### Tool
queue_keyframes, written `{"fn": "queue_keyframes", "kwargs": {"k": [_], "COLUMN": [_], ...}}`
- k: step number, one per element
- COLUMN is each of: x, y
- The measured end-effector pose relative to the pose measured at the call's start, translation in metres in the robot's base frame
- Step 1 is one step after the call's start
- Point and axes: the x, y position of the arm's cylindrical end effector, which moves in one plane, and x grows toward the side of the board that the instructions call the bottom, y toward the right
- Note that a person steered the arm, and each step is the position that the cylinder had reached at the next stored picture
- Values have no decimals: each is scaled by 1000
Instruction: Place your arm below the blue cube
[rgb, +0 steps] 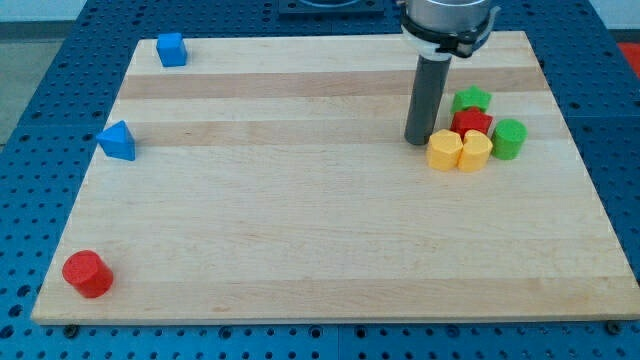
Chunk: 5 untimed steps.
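The blue cube sits near the board's top left corner. My tip rests on the board far to the cube's right and lower in the view, right beside the left edge of a cluster of blocks. The tip is close to the left yellow block and the red star-like block; I cannot tell if it touches them.
The cluster also holds a second yellow block, a green star and a green cylinder. A blue triangular block lies at the left edge. A red cylinder lies at the bottom left. The wooden board lies on a blue pegboard.
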Motion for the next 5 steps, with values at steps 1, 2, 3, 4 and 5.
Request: {"fn": "queue_keyframes", "kwargs": {"k": [1, 2, 3, 4, 5], "x": [-1, -9, -22, -61, -70], "y": [-23, -51, -108, -169, -189]}}
